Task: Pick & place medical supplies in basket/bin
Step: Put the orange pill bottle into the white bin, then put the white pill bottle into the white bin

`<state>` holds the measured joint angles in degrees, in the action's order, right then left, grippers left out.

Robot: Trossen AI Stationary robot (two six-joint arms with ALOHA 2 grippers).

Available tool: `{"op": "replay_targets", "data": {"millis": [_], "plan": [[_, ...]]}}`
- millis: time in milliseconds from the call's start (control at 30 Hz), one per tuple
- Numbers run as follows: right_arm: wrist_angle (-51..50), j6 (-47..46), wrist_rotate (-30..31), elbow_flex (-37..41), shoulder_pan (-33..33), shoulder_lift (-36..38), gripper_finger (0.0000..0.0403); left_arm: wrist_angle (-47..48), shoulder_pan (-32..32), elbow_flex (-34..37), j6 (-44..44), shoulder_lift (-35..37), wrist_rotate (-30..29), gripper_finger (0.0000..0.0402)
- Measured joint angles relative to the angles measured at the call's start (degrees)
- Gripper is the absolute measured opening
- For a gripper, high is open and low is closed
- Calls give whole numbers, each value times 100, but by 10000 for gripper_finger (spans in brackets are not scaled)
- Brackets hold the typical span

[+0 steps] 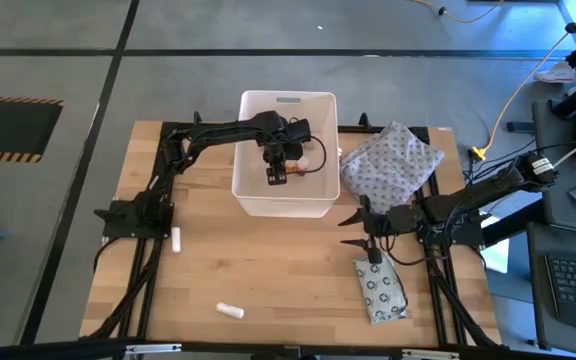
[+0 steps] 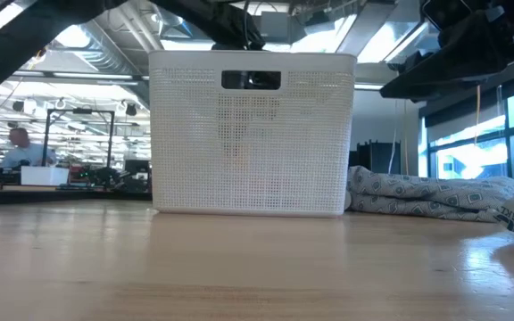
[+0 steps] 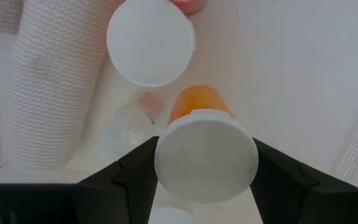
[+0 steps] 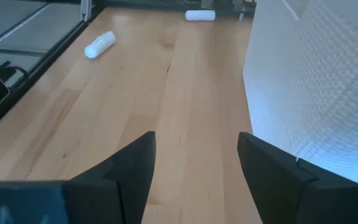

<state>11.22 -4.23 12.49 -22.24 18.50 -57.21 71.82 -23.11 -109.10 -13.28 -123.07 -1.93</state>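
Note:
The white basket (image 1: pixel 286 100) stands at the table's far middle, and my left gripper (image 1: pixel 280 172) reaches down into it. An orange pill bottle with a white cap (image 3: pixel 205 162) sits between its fingers. Below it in the basket lie another white-capped bottle (image 3: pixel 151 40), a pale textured bandage roll (image 3: pixel 48 93) and a small clear vial (image 3: pixel 126 124). On the table lie two white vials (image 1: pixel 176 239) (image 1: pixel 231 311) and a flat grey ring-printed packet (image 1: pixel 380 290). My right gripper (image 1: pixel 353 228) hovers open right of the basket, above the packet's far end. My left gripper pinches the pill bottle by the rim of its white cap (image 3: pixel 166 158), one finger (image 3: pixel 129 174) on each side. The fingers come from above and point down into the basket. The bottle sits cap up with its orange body (image 3: pixel 197 102) below; whether its base rests on the floor does not show.
A large grey dotted cloth bundle (image 1: pixel 390 160) lies against the basket's right side and also shows in the low view (image 2: pixel 426 196). The basket's perforated wall (image 4: pixel 309 81) stands close beside my right gripper (image 4: pixel 197 168). Bare wood stretches toward the near and left edges.

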Motion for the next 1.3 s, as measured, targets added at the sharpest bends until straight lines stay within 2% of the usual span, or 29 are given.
{"op": "replay_targets", "data": {"millis": [267,900,1100,1300], "plan": [[-38,-158,0,0,-1,0,230,12,7,0,45,0,4,230],[-52,-155,0,-2,0,0,229,142,11,-58,17,15,0,232],[-103,-169,0,-8,-2,0,229,902,37,-1045,59,199,-49,232],[-317,-477,-2,-7,-22,24,229,870,57,-2016,336,706,-47,230]]}}
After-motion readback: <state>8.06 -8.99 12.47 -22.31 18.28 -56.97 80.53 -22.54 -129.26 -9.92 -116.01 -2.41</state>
